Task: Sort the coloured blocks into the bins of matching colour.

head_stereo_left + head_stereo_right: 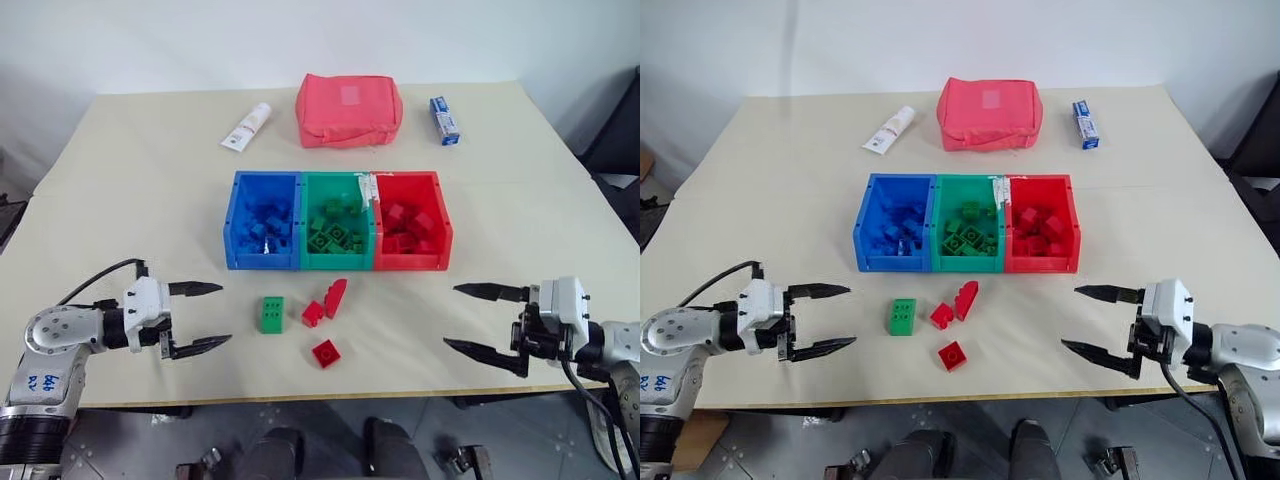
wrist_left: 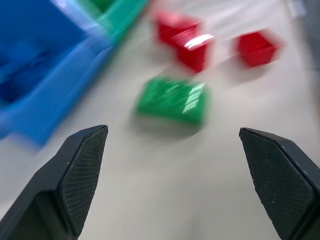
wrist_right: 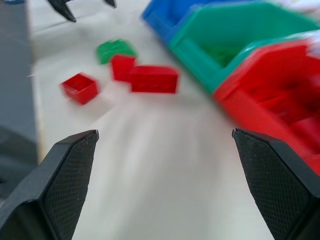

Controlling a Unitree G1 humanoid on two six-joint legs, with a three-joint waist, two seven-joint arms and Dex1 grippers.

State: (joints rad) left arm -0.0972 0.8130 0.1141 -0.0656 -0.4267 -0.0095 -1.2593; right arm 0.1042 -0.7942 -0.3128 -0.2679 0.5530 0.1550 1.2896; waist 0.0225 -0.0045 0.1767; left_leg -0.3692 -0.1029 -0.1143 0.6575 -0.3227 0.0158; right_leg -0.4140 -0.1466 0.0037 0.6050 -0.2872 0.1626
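Three joined bins sit mid-table: blue (image 1: pixel 240 215), green (image 1: pixel 310 262) and red (image 1: pixel 441 215), each holding bricks of its own colour. In front of them lie loose blocks: a green six-stud brick (image 1: pixel 271 314), a small red brick (image 1: pixel 313 313), a tall red piece (image 1: pixel 336 297) leaning beside it, and a red brick (image 1: pixel 325 353) nearer the table edge. My left gripper (image 1: pixel 208 316) hovers open left of the green brick, empty. Right of the blocks, my right gripper (image 1: pixel 472 318) is open and empty too. The left wrist view shows the green brick (image 2: pixel 173 99) ahead between its fingers.
At the back of the table lie a red fabric pouch (image 1: pixel 348 109), a white tube (image 1: pixel 246 127) and a small blue-and-white box (image 1: pixel 444 120). Bare tabletop lies around both grippers and along the near edge (image 1: pixel 330 392).
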